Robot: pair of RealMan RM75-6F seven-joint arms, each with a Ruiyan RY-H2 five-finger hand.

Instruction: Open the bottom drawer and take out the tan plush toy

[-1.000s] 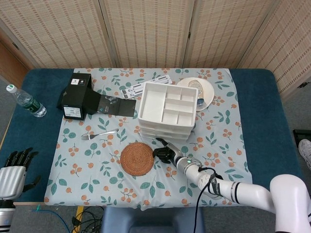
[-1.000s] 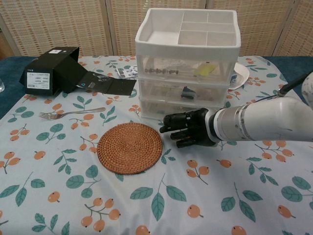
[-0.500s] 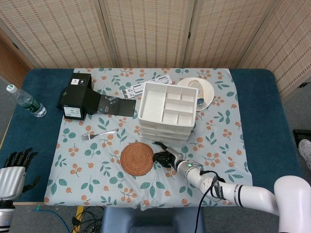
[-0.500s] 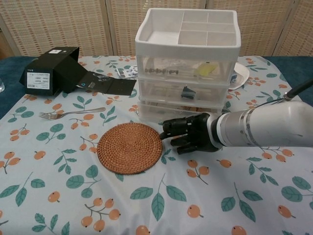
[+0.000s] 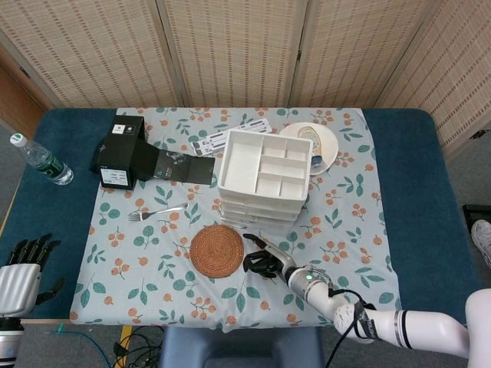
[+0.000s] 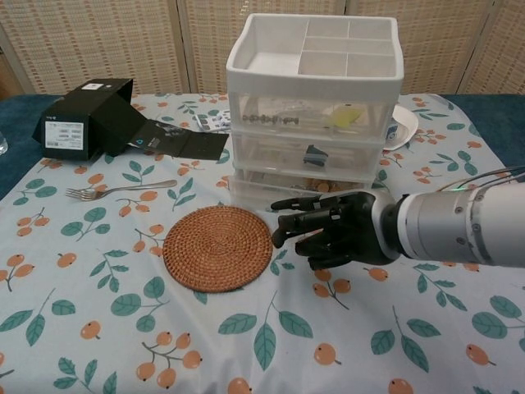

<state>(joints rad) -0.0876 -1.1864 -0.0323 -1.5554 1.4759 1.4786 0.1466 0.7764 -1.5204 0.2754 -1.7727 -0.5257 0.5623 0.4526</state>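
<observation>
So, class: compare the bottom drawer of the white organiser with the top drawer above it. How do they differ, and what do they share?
The bottom drawer sticks out a little at the front; the top drawer sits flush. Something tan shows through the bottom drawer's front; a yellow item and a dark chain-like object show in the top drawer. The right hand is in front of the bottom drawer only. Both are translucent white plastic.

1. The drawer unit [image 6: 314, 107] is plastic: a white, smooth frame with clear, slightly glossy fronts.
2. The round coaster [image 6: 217, 247] is woven fibre, rough and matt.
3. The tablecloth [image 6: 98, 312] is printed cloth, matt.
4. The fork [image 6: 119, 190] is shiny metal.
5. The box [image 6: 82, 128] is matt black cardboard.
6. The right hand [image 6: 332, 238] has a black, faintly glossy shell.
</observation>
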